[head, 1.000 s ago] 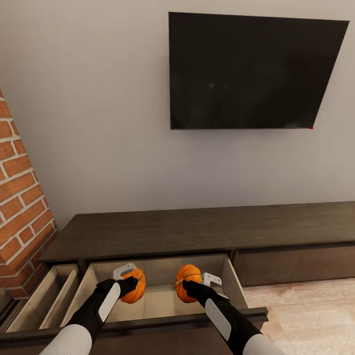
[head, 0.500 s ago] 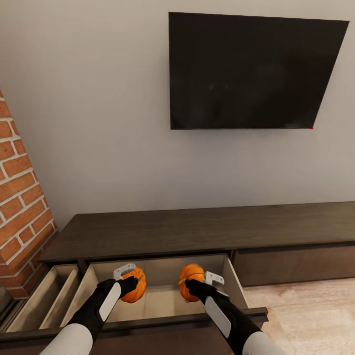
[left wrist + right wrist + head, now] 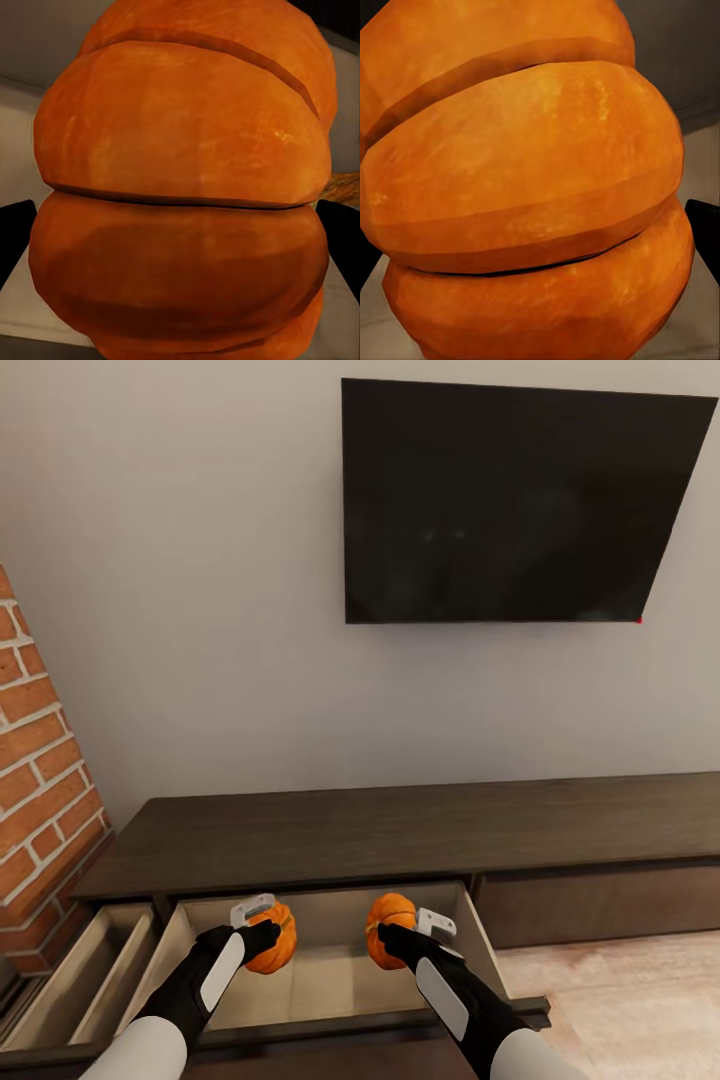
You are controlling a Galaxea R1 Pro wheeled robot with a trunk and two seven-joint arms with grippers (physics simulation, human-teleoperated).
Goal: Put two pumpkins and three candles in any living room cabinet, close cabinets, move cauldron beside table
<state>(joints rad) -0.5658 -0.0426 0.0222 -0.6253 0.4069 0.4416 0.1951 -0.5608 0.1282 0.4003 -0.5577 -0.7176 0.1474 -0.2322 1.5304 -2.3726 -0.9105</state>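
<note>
1. Pumpkins: two in play, both over the open middle drawer (image 3: 330, 985) of the cabinet (image 3: 400, 830), lower centre of the head frame.
2. Lower left of the frame: a second drawer (image 3: 70, 985) stands open beside the brick wall (image 3: 40, 810). I see nothing in the part of it that shows.
3. Left gripper (image 3: 258, 932): jaws closed on the left pumpkin (image 3: 272, 940). In the left wrist view this pumpkin (image 3: 180, 195) sits between the two dark fingertips (image 3: 15, 240), touching both. It has not shifted against the drawer over the last second.
4. Right gripper (image 3: 400, 940): jaws closed on the right pumpkin (image 3: 388, 930); the right wrist view has the pumpkin (image 3: 525, 195) up close, with one fingertip (image 3: 705, 232) at the edge. Over the last second it has drifted slightly right and toward the drawer's back wall.
5. The whole head frame has shifted: TV (image 3: 520, 505) and cabinet top sit a bit differently, the drawer sits lower. That is camera motion, not the furniture.
6. My read: both pumpkins are positioned inside the drawer's outline, not yet released. I can't tell if they touch the drawer floor.
7. Still open: release both, fetch three candles, shut both drawers, place the cauldron.
</note>
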